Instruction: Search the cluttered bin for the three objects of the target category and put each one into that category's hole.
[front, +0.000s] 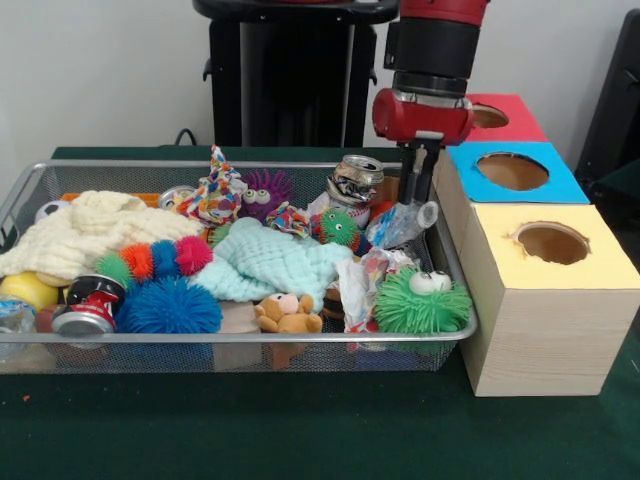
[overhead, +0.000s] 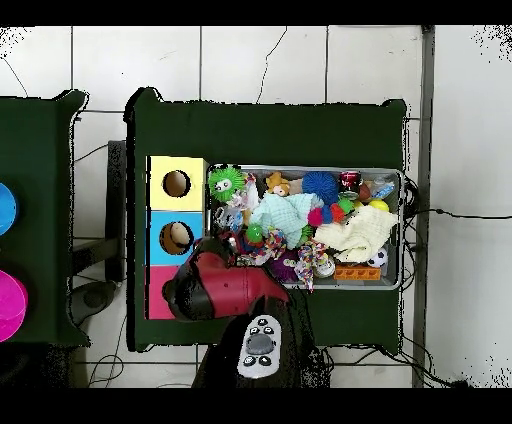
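Observation:
The wire mesh bin (front: 240, 339) is full of toys and cloths; it also shows in the overhead view (overhead: 401, 230). A crumpled clear bottle (front: 400, 225) lies at the bin's right end about midway between the front and far rims. My gripper (front: 417, 198) hangs straight down just above it, its two dark fingers a little apart with nothing between them. A clear bluish thing (front: 14, 316) at the bin's front left corner may be another bottle. No third one shows. The red-faced hole (front: 488, 116) is on the farthest box, behind the gripper. In the overhead view the arm (overhead: 225, 290) covers the gripper.
The blue-faced hole (front: 512, 170) and the yellow-faced hole (front: 551, 242) are on boxes right of the bin. A crushed can (front: 355, 182) stands left of the gripper, and a red can (front: 88, 305) lies front left. A green spiky ball (front: 420, 303) sits at the front right.

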